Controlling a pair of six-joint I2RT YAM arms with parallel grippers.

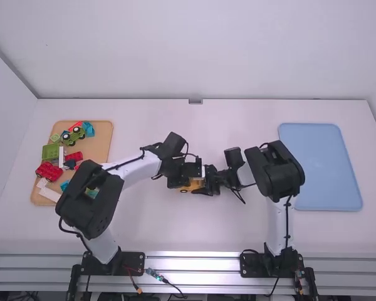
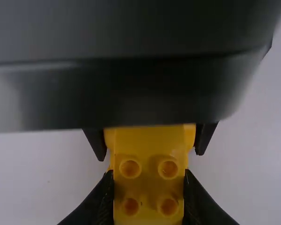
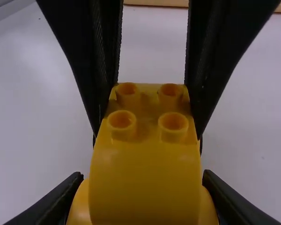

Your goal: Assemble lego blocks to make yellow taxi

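Near the middle of the table, my left gripper and my right gripper meet at a yellow block piece. In the left wrist view, my left gripper is closed on both sides of the studded end of the yellow piece. The right wrist view has my right gripper shut around the wider, rounded end of the yellow piece, with four-stud end pinched by the left fingers. Whether this is one block or joined blocks I cannot tell.
A wooden tray at the left holds a green vehicle, red blocks and several other pieces, partly behind the left arm. A blue tray lies at the right, beyond the right arm.
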